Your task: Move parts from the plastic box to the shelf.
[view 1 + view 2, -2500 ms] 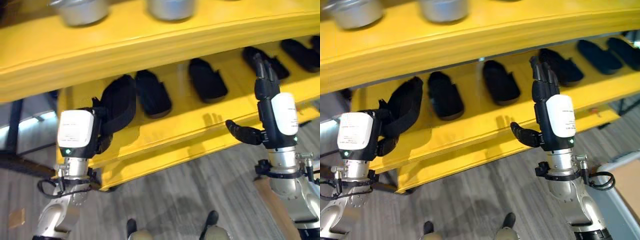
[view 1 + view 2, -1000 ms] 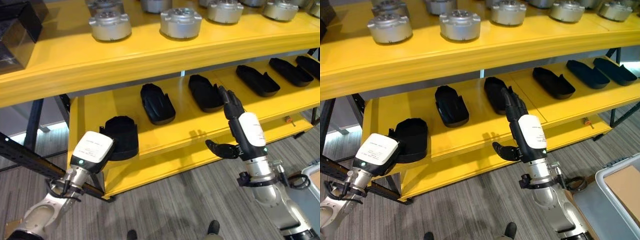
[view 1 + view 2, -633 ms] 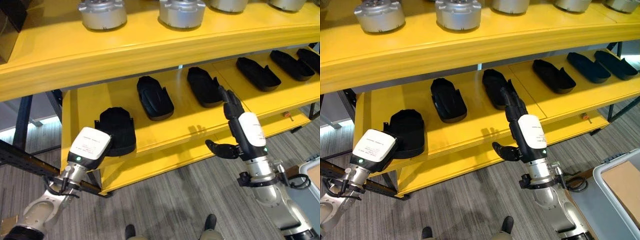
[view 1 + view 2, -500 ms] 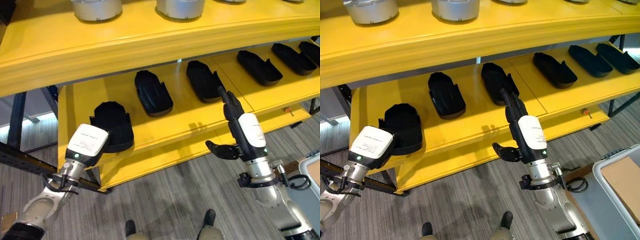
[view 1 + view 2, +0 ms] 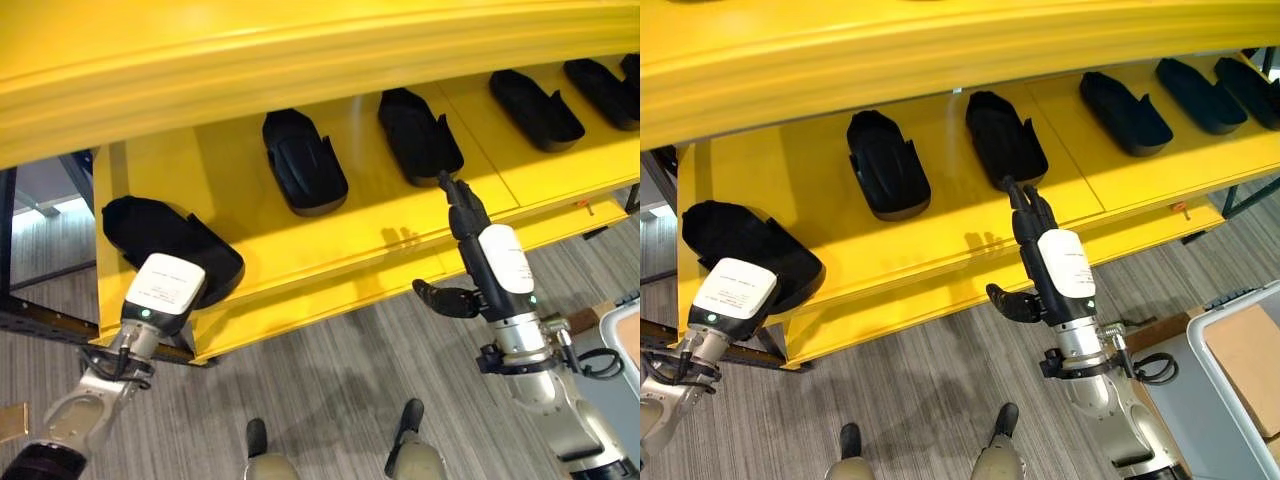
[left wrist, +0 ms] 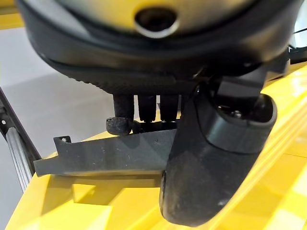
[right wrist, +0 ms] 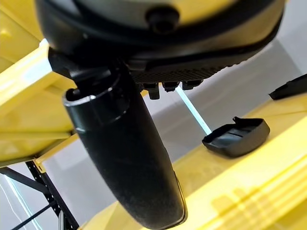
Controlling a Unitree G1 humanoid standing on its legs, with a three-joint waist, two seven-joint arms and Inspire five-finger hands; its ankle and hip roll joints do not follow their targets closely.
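at the left end of the yellow shelf (image 5: 330, 240), left hand (image 5: 165, 290) sits at the near edge right against a black part (image 5: 165, 245). left wrist view: fingers (image 6: 146, 108) reach down behind the part's rim (image 6: 105, 155) and the thumb (image 6: 211, 167) lies in front of it, so the hand looks clasped on the black part, which rests on the shelf board. the part lies slanted, its long axis running from far left to near right.

right hand (image 5: 1040, 265) is up in front of the shelf's near edge, mid scene, fingers (image 5: 1028, 205) straight and pointing at the shelf, thumb (image 5: 1008, 300) stuck out to the left, holding nothing. fingertips are just near of the third part (image 5: 1005, 135), cannot tell if touching.

on the same board going right from the held part: second part (image 5: 303, 160), the third part, fourth part (image 5: 535, 108), then more at the far right edge (image 5: 600, 92), all dark moulded shells, spaced apart in a row. upper shelf lip (image 5: 300, 70) runs across the far side above them.

grey plastic box (image 5: 1230, 370) at the near right corner on the floor side, with a brown cardboard piece (image 5: 1250, 365) inside it. wood-look floor (image 5: 330, 390) below the shelf.
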